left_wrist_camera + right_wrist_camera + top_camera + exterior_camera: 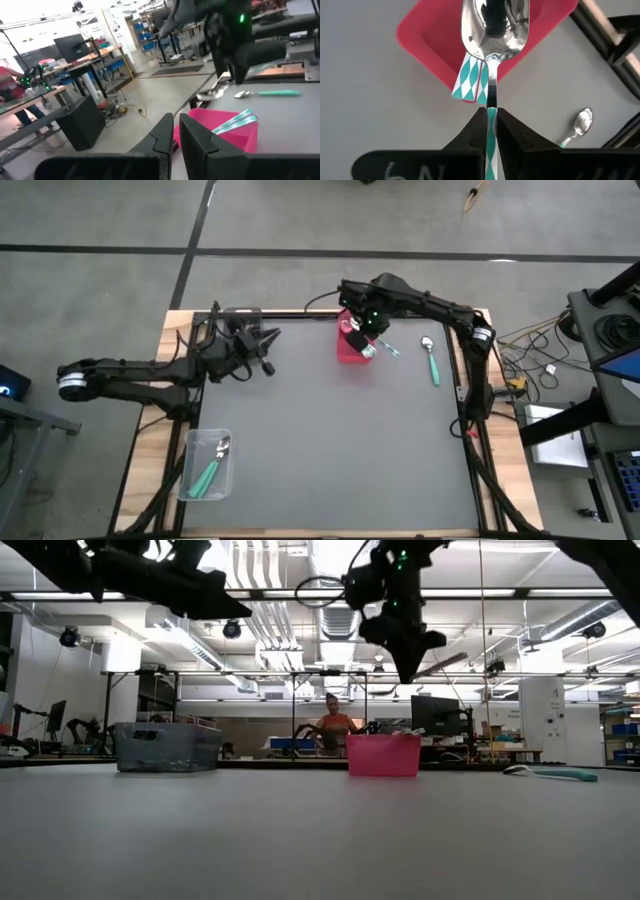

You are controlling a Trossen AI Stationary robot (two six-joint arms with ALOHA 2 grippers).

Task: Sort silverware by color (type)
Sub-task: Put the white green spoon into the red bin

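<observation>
Right gripper point(491, 131) clamping patterned spoon point(492, 30) above red bin point(427, 42) (left gripper point(172, 137) clenched, empty)

Left arm: my left hand point(268, 350) hangs raised, fingers together.
Right arm: my right hand point(368, 345) points downward, fingers pinched.
</observation>
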